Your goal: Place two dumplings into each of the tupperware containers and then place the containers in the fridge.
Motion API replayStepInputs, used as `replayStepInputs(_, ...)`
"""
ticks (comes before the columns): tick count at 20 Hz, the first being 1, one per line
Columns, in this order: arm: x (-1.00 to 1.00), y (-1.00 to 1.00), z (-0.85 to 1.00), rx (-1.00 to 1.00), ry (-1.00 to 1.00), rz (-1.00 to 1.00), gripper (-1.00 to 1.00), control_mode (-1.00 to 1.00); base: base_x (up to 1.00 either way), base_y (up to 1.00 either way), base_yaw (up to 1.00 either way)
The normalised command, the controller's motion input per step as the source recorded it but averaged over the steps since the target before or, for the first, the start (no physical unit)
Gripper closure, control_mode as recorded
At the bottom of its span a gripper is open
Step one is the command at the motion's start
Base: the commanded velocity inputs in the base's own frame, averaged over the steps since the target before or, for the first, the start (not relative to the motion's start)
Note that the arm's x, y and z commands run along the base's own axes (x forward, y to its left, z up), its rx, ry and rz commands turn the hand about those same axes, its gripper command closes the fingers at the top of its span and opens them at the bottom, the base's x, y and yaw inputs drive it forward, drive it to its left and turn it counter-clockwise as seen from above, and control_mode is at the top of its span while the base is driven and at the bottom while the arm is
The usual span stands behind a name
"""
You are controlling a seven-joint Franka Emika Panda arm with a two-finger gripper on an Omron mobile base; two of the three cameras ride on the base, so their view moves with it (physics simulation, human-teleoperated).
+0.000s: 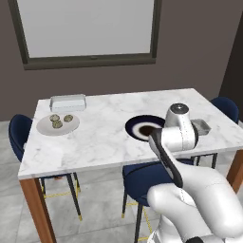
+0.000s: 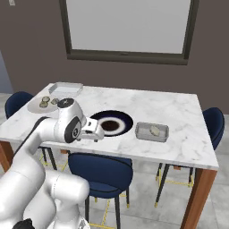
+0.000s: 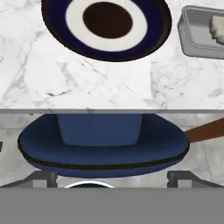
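Observation:
Three dumplings (image 1: 58, 124) lie on a pale grey plate (image 1: 45, 128) at the table's left end, also seen as dumplings (image 2: 44, 102). One clear tupperware container (image 1: 68, 102) (image 2: 65, 88) stands empty behind that plate. The other tupperware container (image 2: 152, 132) (image 3: 197, 37) sits right of the navy plate and holds one dumpling (image 2: 154, 130) (image 3: 217, 27). My gripper (image 2: 97, 133) (image 3: 112, 177) hangs open over the table's front edge, near the navy plate, with nothing between its fingers. The fridge is out of view.
A navy-and-white plate (image 1: 142, 127) (image 2: 112, 123) (image 3: 107, 24) with a brown centre lies mid-table. A blue chair (image 3: 105, 144) (image 2: 100, 172) stands tucked under the front edge below my hand. More blue chairs flank the marble table (image 1: 104, 142). A window is behind.

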Motion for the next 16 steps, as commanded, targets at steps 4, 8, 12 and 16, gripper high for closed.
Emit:
replayStepInputs(4,0.0,0.25,0.07,0.0,0.13,0.11,-1.0,-1.0,0.0,0.0,0.0)
replayStepInputs(8,0.0,0.0,0.04,0.01,0.02,0.01,-1.0,-1.0,0.0,0.0,0.0)
replayStepInputs(12,0.0,0.0,0.05,0.01,0.0,0.0,-1.0,1.0,-0.35,0.0,0.0)
replayStepInputs(16,0.0,0.0,0.0,0.0,0.0,0.0,-1.0,1.0,-0.6,0.18,0.0)
